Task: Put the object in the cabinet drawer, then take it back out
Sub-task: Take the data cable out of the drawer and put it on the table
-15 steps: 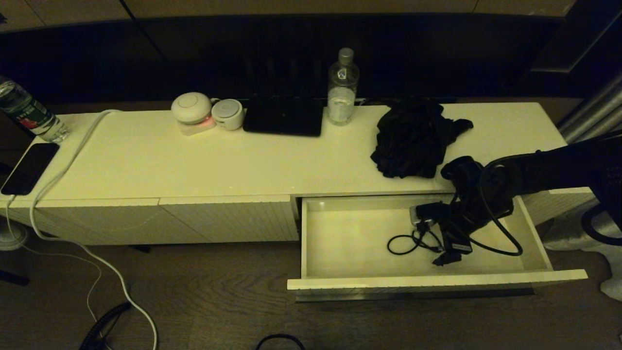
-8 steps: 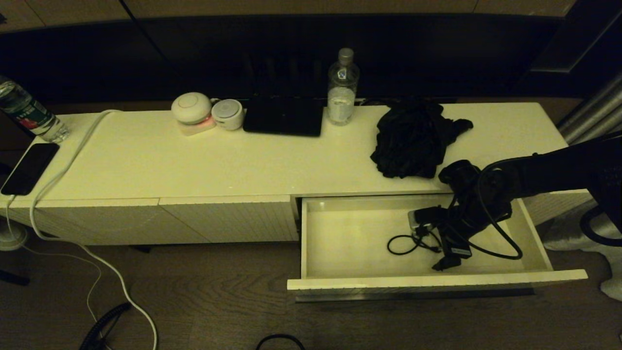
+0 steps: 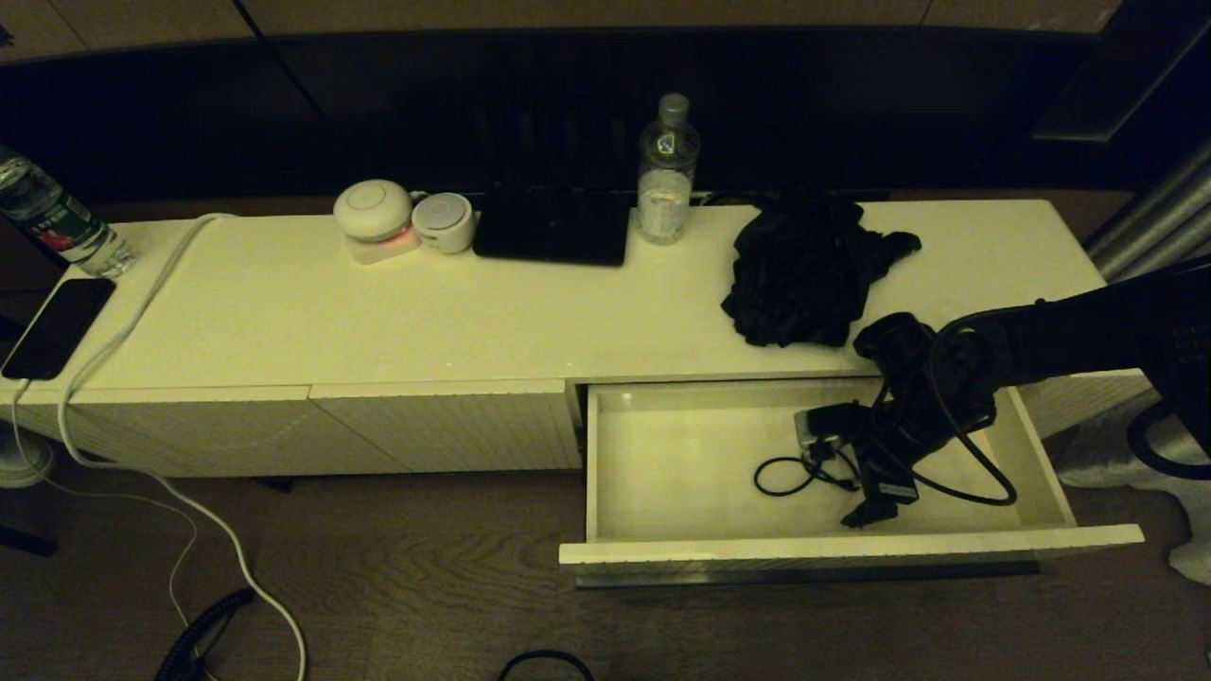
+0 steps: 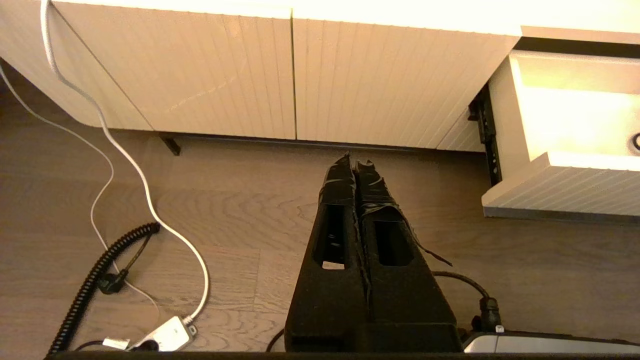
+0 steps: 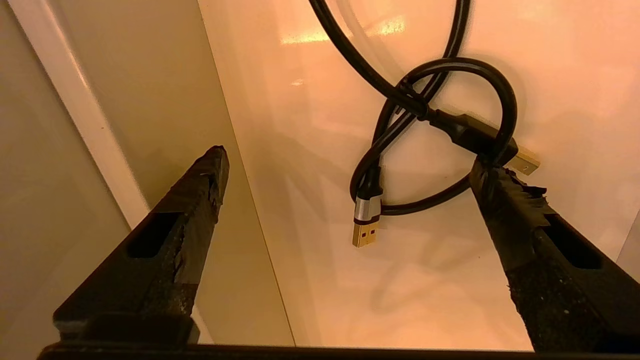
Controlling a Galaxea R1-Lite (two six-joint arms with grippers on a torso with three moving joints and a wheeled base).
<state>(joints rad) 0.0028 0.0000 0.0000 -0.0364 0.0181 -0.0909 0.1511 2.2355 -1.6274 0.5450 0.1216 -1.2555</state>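
The cabinet drawer is pulled out at the right of the low cream cabinet, and its plain white floor shows. A black USB cable lies coiled on that floor, its loop and gold plugs plain in the right wrist view. My right gripper hangs open inside the drawer just above the cable, holding nothing; one fingertip is right by the loop, and I cannot tell if it touches. My left gripper is shut and empty, low over the wooden floor in front of the closed ribbed panels.
On the cabinet top are a black cloth just behind the drawer, a water bottle, a dark flat pad, two round white devices, a phone and a white cord. Cords lie on the floor.
My right gripper has hardly moved inside the drawer. The cable stays on the drawer floor.
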